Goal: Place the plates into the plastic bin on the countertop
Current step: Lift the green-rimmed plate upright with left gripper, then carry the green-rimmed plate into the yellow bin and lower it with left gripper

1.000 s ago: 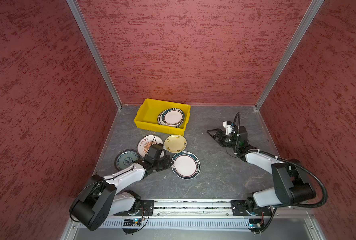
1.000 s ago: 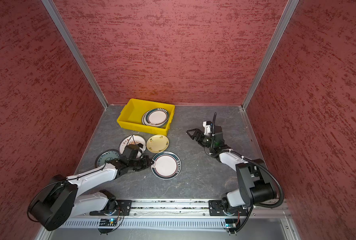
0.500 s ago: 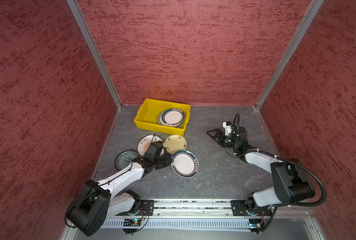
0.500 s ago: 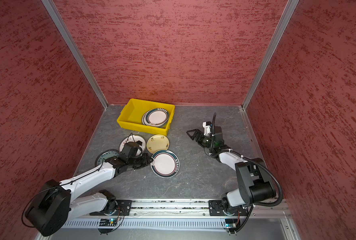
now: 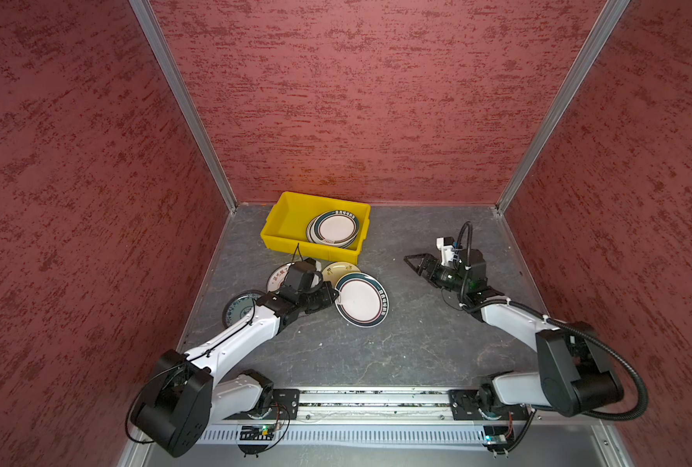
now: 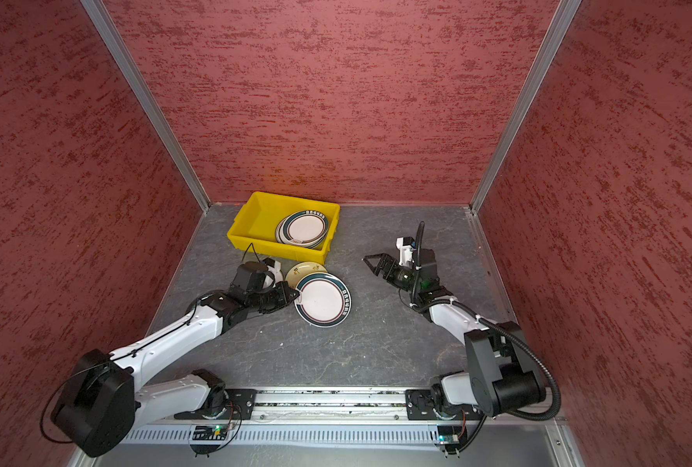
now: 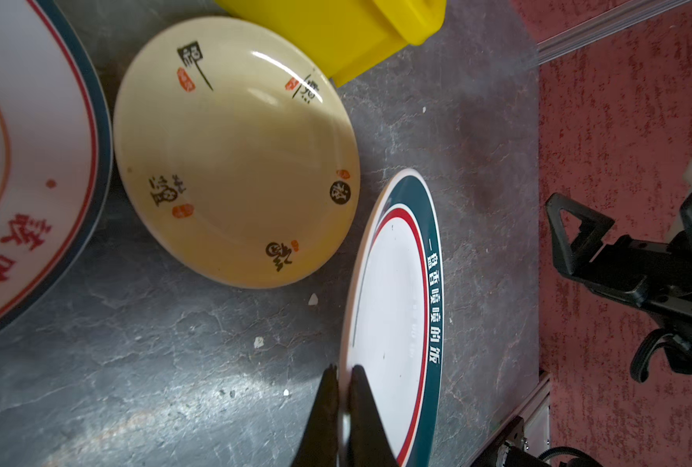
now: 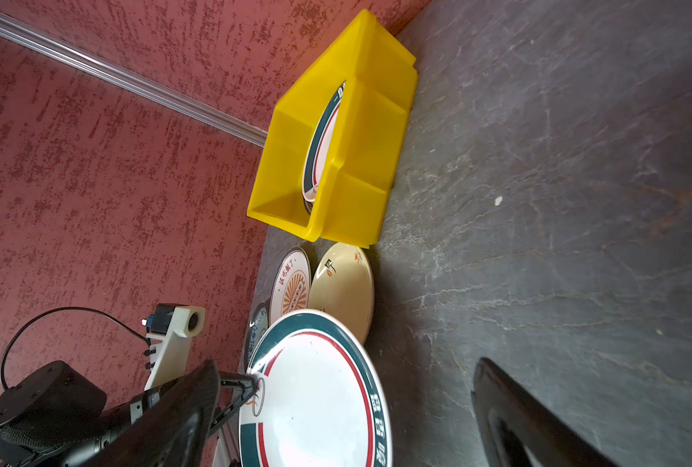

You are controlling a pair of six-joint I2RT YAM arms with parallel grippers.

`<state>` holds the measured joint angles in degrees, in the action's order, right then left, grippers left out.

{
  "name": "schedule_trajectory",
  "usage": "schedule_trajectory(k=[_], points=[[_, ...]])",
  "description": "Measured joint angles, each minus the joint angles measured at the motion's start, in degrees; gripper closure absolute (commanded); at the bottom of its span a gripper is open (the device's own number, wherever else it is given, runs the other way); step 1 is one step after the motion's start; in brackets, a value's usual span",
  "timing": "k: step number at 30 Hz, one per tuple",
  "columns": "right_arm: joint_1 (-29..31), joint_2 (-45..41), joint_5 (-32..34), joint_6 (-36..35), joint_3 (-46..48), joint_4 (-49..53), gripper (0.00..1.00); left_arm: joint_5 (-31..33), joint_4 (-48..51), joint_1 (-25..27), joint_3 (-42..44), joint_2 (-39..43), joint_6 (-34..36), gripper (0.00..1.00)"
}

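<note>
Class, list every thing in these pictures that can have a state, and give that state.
left gripper, shut on the green-rimmed plate's rim.
green-rimmed plate, held, outside the bin.
right gripper, open, empty.
yellow bin, holds a stack of plates at one end.
cream plate, loose on the countertop.
red-lettered plate, loose on the countertop.
blue-patterned plate, loose on the countertop, partly hidden.

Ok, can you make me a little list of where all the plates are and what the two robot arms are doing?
bin: yellow bin at the back of the countertop
in the bin: stack of plates, a green-rimmed one on top; count unclear
left fingers: shut on the rim of the green-rimmed plate
right fingers: open, holding nothing
loose on the countertop: cream plate, red-lettered plate, blue-patterned plate
</note>
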<state>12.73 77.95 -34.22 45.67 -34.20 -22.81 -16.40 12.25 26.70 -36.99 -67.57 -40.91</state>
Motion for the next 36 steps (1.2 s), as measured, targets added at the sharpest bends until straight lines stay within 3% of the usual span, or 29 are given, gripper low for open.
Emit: schedule_trajectory(k=[8, 23, 36], points=[[0.04, -0.70, 0.63, -1.22, 0.02, 1.53, 0.01, -0.15, -1.51, -1.95, -6.01, -2.54, -0.39, 1.00], [0.04, -1.11, 2.12, -2.43, 0.02, 3.48, 0.01, 4.09, -4.33, -13.16, -18.29, -10.38, 1.84, 1.00], [0.04, -2.69, 2.99, -2.71, 0.52, 4.37, 0.01, 11.58, -4.09, -16.00, -36.61, -29.38, 8.41, 1.00]])
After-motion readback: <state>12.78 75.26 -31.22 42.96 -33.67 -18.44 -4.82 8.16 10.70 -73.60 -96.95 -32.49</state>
